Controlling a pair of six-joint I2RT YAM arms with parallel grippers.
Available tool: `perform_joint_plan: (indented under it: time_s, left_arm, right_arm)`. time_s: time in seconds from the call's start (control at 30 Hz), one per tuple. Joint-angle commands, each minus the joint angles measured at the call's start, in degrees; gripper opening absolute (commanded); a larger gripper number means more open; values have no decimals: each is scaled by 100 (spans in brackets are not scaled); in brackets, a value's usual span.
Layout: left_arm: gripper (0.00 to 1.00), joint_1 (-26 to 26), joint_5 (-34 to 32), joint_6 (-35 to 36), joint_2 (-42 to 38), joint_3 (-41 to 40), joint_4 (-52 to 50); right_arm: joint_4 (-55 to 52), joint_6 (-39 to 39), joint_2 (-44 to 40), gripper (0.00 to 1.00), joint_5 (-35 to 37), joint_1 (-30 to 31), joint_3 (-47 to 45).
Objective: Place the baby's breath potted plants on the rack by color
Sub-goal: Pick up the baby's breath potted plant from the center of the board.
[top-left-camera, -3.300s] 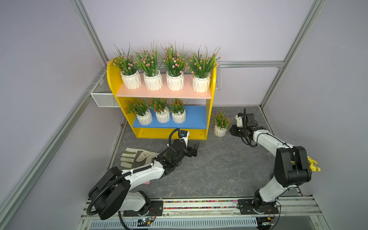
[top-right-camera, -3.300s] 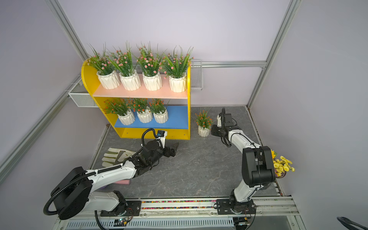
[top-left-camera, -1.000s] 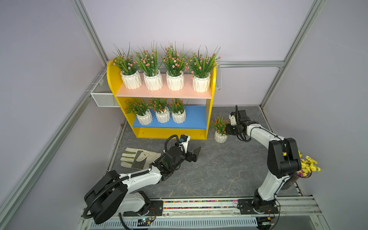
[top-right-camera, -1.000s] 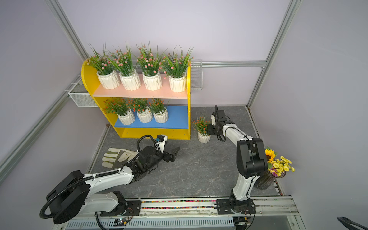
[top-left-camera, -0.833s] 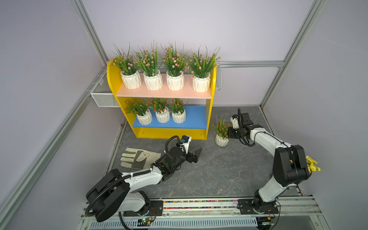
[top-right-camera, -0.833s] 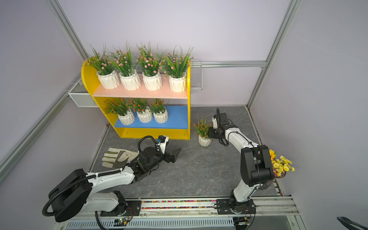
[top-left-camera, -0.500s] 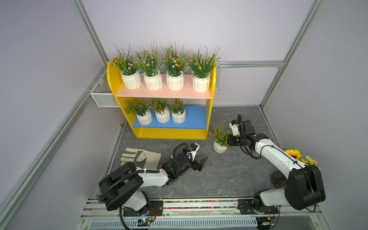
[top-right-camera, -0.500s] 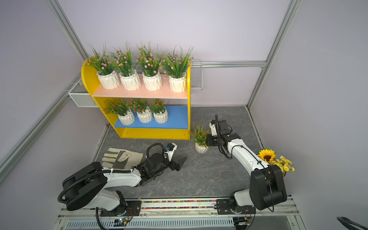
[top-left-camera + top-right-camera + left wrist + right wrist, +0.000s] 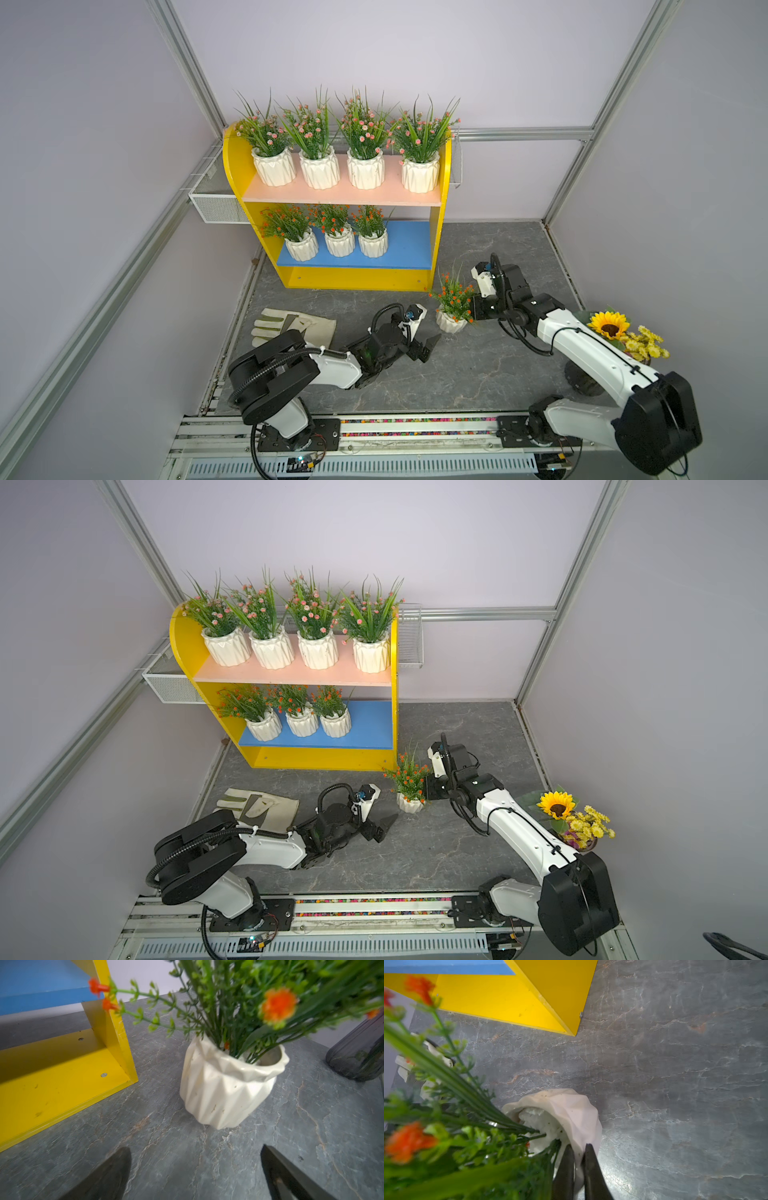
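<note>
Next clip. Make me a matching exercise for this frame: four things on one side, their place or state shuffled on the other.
Things
1. left gripper
2. right gripper
3. pink-blossom pots
4. glove

Place or state
a. on the upper board of the rack
b. shut on the rim of the orange-blossom pot
c. open, apart from every pot
d. flat on the table

Pairs: 1-c, 2-b, 3-a, 4-d

The rack [image 9: 357,279] is yellow with a pale pink upper board [image 9: 340,195] and a blue lower board [image 9: 409,249], its white faceted pots bearing green pink-blossomed plants [image 9: 320,172] above and orange-red-blossomed plants [image 9: 340,245] below; beside the rack, the lone plant [image 9: 451,323] is orange-red in a white pot, and the tabletop [image 9: 478,374] is grey with pale veins.
</note>
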Motion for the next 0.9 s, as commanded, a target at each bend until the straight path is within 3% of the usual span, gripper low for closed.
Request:
perform_joint_plan:
  time_s: [0.0,0.47,0.87]
  left_arm:
    - [100,-110,-126,177,86,175,219]
    - [100,-364,-786,358,384,292,656]
    - [99,-378,-573,367,506,309,801]
  right_arm:
    - [435,211,-14,10,-71,146,36]
    - [535,407,155,10,52,849,264]
    - [612,494,208,11,38,1111,352]
